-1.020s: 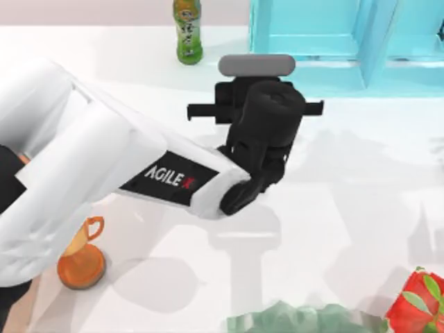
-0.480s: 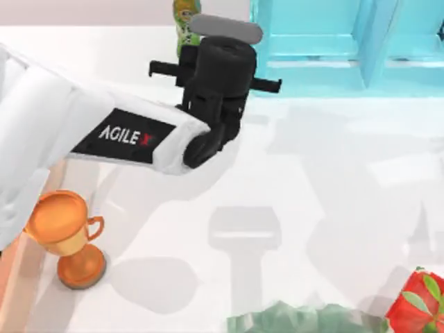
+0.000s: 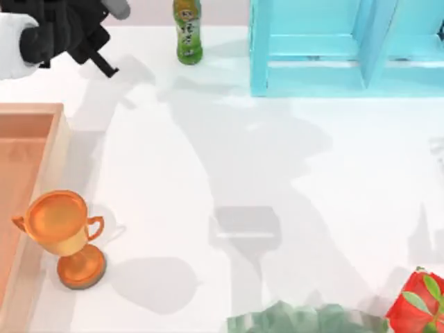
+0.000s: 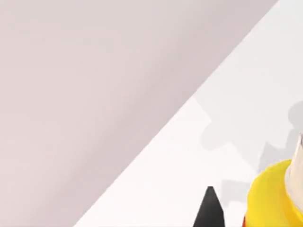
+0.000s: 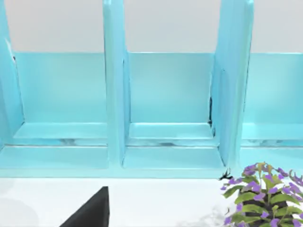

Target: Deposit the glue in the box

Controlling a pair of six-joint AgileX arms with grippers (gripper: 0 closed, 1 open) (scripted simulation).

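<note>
Left hand [image 3: 104, 64] up at the bench's [image 3: 291, 180] far-left corner, pinching the glue [image 4: 277, 196], seen close beside a dark fingertip [image 4: 208, 210]. Carried high, probably to clear the box [image 3: 31, 159] rim before dropping in. Right arm parked facing the shelf [image 5: 165, 109].

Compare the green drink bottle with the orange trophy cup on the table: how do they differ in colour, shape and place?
The green drink bottle is slim, green with a yellow label; the trophy cup is orange, a wide bowl with side handles on a round foot. The bottle stands at the table's far edge near the cyan shelf unit; the trophy stands at the left beside the wooden box. Both stand upright.
</note>
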